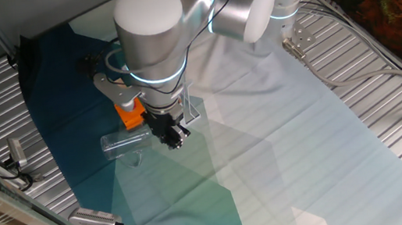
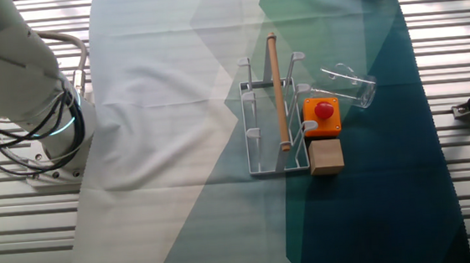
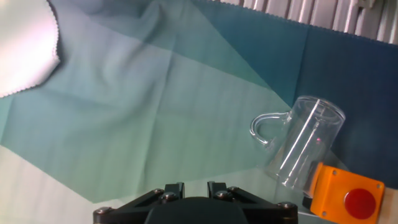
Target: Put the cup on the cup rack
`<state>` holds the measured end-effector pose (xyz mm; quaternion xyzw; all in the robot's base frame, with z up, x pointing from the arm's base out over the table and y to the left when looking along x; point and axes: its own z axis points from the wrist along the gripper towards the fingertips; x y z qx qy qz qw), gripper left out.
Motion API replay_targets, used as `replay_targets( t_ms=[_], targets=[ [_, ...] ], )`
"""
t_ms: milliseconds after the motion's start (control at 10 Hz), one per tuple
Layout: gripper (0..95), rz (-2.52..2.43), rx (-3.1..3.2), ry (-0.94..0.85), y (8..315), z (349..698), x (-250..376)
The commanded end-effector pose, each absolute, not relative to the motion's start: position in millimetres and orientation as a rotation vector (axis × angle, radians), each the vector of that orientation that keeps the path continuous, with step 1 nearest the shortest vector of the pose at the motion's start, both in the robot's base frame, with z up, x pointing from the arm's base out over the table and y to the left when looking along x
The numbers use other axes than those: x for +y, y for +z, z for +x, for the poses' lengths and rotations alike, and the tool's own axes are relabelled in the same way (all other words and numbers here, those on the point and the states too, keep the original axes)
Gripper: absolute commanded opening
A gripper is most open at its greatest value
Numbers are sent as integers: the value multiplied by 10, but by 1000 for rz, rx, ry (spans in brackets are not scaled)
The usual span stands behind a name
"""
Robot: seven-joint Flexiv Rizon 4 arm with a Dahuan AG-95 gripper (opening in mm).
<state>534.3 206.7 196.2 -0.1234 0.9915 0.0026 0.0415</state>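
The cup (image 3: 305,143) is a clear glass mug lying on its side on the teal cloth, with its handle turned away from the orange box. It also shows as the cup (image 1: 126,141) and the cup (image 2: 349,85). The cup rack (image 2: 272,120) is white with thin pegs and stands beside the box; a wooden rod (image 2: 277,90) lies across it. My gripper (image 3: 195,186) hovers above the cloth a little way from the cup, nearly shut, with nothing between its fingers. The gripper (image 1: 173,136) hangs just right of the cup, and the arm hides most of the rack there.
An orange box with a red button (image 2: 322,114) sits between cup and rack, touching the cup's base side (image 3: 345,193). A small wooden block (image 2: 325,156) stands next to the box. Cables and a clamp (image 1: 98,219) lie at the metal table's edge.
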Motion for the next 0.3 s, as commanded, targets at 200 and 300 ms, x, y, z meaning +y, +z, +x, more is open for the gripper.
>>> replay_targets(
  t_ms=[200,300],
  targets=[
    [190,-399,3043,9,2013,5337,2093],
    [190,-397,3043,9,2020,5336,2097]
  ],
)
